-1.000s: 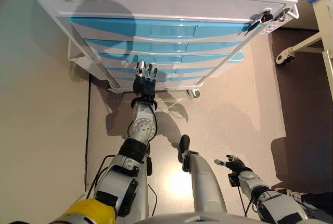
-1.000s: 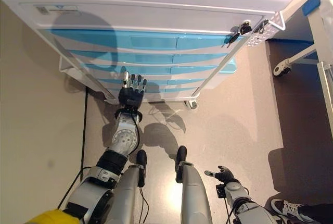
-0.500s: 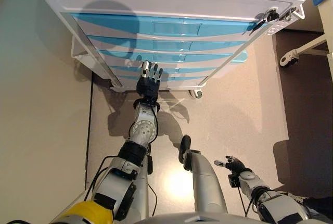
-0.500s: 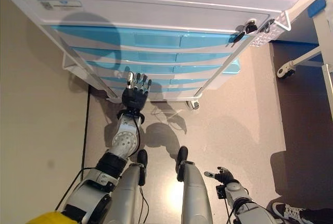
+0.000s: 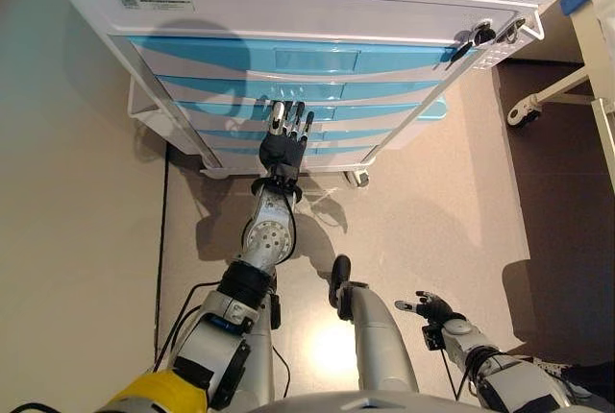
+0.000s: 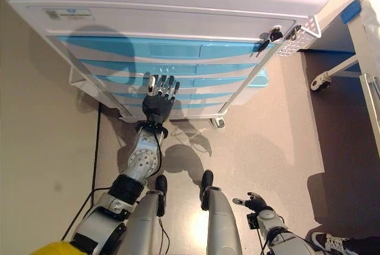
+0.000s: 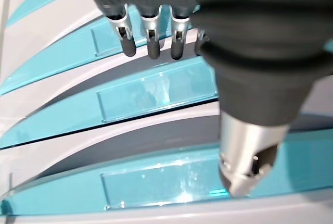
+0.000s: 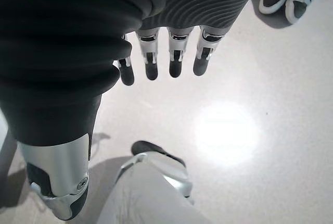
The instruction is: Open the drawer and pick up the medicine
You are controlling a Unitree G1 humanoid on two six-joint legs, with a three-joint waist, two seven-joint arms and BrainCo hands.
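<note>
At 12 o'clock, left hand (image 5: pixel 282 149) with fingers (image 7: pixel 149 39) straight and spread near blue drawers (image 5: pixel 317 110) of cabinet (image 5: pixel 288 10), all closed; right hand (image 5: pixel 430 309) relaxed open at 5 o'clock

The setting is presenting as a clinical or hospital-type room, judging by the furniture. A white wheeled cart (image 5: pixel 317 10) is standing on a smooth beige floor (image 5: pixel 432 202), carrying a stack of shallow light-blue drawers (image 5: pixel 288 53), each fronted with a clear label holder (image 7: pixel 156 91), with a key (image 5: pixel 468 40) sitting in a lock at its upper corner and a caster (image 5: pixel 359 178) showing beneath. To one side, a white tubular frame on a caster (image 5: pixel 524 106) is standing against a darker strip of floor, consistent with a bed or trolley.
</note>
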